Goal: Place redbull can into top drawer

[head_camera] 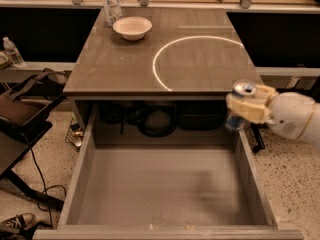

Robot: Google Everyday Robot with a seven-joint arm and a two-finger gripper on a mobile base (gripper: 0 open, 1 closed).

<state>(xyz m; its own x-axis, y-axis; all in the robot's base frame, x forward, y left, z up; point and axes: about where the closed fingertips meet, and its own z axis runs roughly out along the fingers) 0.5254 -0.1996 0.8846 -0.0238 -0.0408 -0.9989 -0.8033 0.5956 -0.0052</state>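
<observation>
The redbull can [239, 107], blue and silver with a shiny top, is held upright in my gripper [246, 109], whose cream fingers are shut around its middle. The can hangs at the right front edge of the tabletop, over the back right corner of the top drawer. The top drawer [165, 189] is pulled fully open below the tabletop, grey-brown with a flat bare bottom and low side walls. My white arm reaches in from the right.
A white bowl [132, 27] and a clear plastic bottle [111, 3] stand at the back left of the tabletop [120, 64]. Dark cables [155, 120] lie behind the drawer. A black chair [22, 116], a bottle [12, 51] and a shoe [16, 222] are at left.
</observation>
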